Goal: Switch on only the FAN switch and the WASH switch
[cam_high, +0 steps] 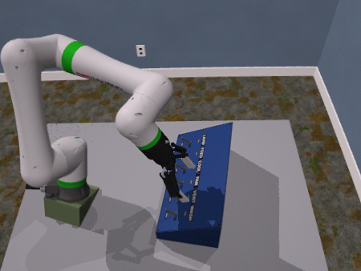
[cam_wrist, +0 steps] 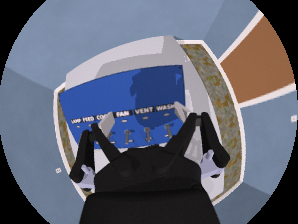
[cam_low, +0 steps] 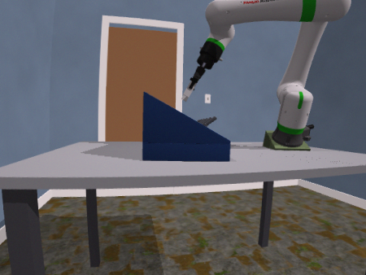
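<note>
The blue wedge-shaped console (cam_high: 217, 160) (cam_low: 179, 140) (cam_wrist: 143, 92) stands on the grey table (cam_high: 265, 208) (cam_low: 122, 167). Its sloped face carries a column of white labels with a grey lever beside each. The FAN label (cam_high: 196, 184) is fourth from the far end and the WASH label (cam_high: 191, 210) is nearest. The WASH lever (cam_high: 170, 213) shows left of its label. I cannot tell the levers' positions. My gripper (cam_high: 186, 180) (cam_low: 188, 94) (cam_wrist: 143, 112) is open and empty. It hovers a little above the sloped face, over the middle levers.
The arm's base (cam_high: 70, 196) (cam_low: 289, 140) sits on a green block at the table's left in the top view. Several lever tips (cam_low: 207, 120) stick out from the console's slope. A brown door (cam_low: 140, 81) is behind the table.
</note>
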